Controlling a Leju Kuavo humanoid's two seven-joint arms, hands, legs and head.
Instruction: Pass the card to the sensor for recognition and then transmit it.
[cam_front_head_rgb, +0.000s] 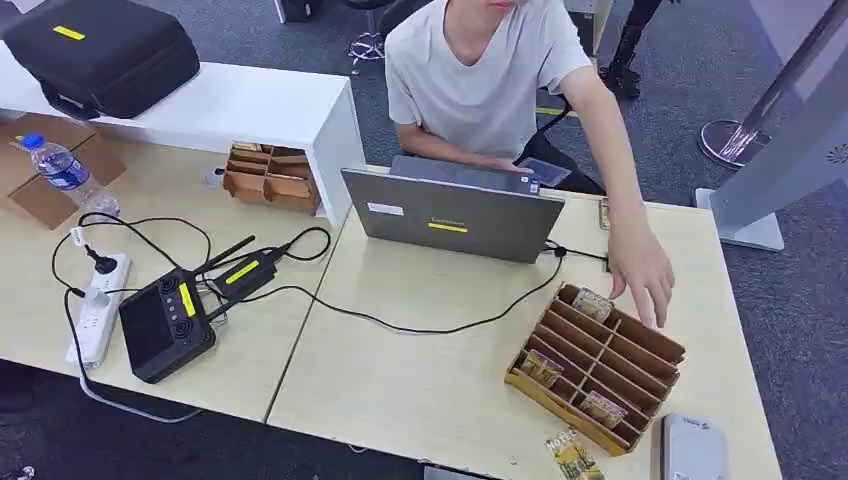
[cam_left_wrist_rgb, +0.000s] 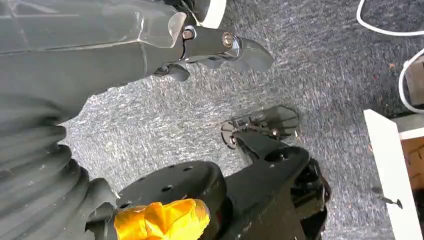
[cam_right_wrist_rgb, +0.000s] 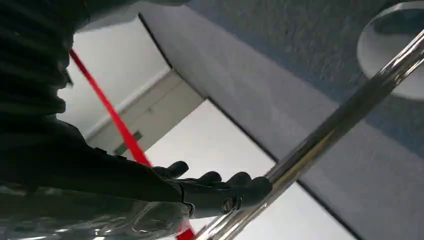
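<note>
Head view: cards are seen in the divided tray, a person's hand over it; left hand and right hand, fingers loosely apart, hold nothing, so a card is judged yet to be gripped.

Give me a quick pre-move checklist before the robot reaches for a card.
1. Cards in the organizer: ok, three slots hold cards.
2. Organizer free of people: not ok, a person's hand hovers over its far end.
3. Left hand free: ok, holds nothing, hanging above the carpet.
4. Right hand free: ok, fingers extended, holding nothing.
5. Sensor located: cannot tell; a grey device lies beside the organizer.
6. Loose card at the table edge: ok, lying flat.
</note>
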